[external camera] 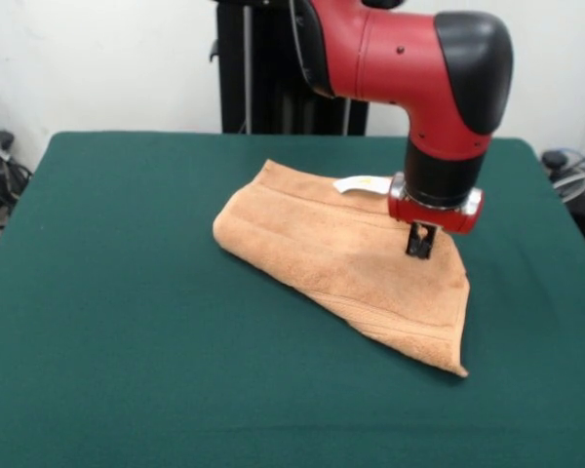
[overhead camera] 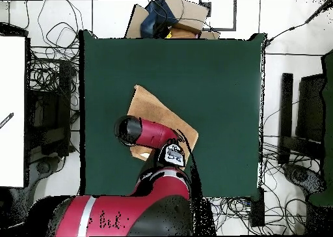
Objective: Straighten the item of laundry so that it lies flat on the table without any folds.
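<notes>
The item of laundry (external camera: 312, 239) is a tan terry towel lying folded over on the dark green table (external camera: 127, 292), a little right of its middle, with one pointed corner toward the near right. A small white tag (external camera: 361, 183) sticks out at its far edge. My gripper (external camera: 419, 249) points straight down onto the towel's right part, near the tag, and its tips touch the cloth. In the overhead view the towel (overhead camera: 156, 114) shows as an angled tan patch on the table (overhead camera: 214, 71), partly covered by my red arm (overhead camera: 146, 131), which hides the gripper.
Cables and black equipment (overhead camera: 49, 97) crowd the floor beside the table's edges. Boxes and a bag (overhead camera: 172, 19) sit beyond one end. A white panel (overhead camera: 12, 111) stands at one side.
</notes>
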Robot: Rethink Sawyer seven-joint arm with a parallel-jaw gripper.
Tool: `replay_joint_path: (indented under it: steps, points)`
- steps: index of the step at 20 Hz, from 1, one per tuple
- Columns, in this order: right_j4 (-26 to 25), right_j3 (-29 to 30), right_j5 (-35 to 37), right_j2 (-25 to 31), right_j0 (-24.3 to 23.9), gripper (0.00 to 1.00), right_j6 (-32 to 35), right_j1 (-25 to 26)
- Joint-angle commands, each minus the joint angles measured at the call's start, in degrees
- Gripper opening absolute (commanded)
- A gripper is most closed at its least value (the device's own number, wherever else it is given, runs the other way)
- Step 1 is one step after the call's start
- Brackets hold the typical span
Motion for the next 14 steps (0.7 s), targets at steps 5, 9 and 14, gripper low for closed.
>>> replay_joint_path:
  steps: [5, 9, 14]
  points:
    - [1.1, -2.2, -10.1, 2.8, 0.9, 0.00, 12.1, 6.2]
    - [0.7, -3.2, -8.2, 1.6, 1.0, 0.00, 11.2, 5.9]
    - [-1.0, -1.2, -4.2, 0.0, -0.5, 0.00, 9.0, 1.6]
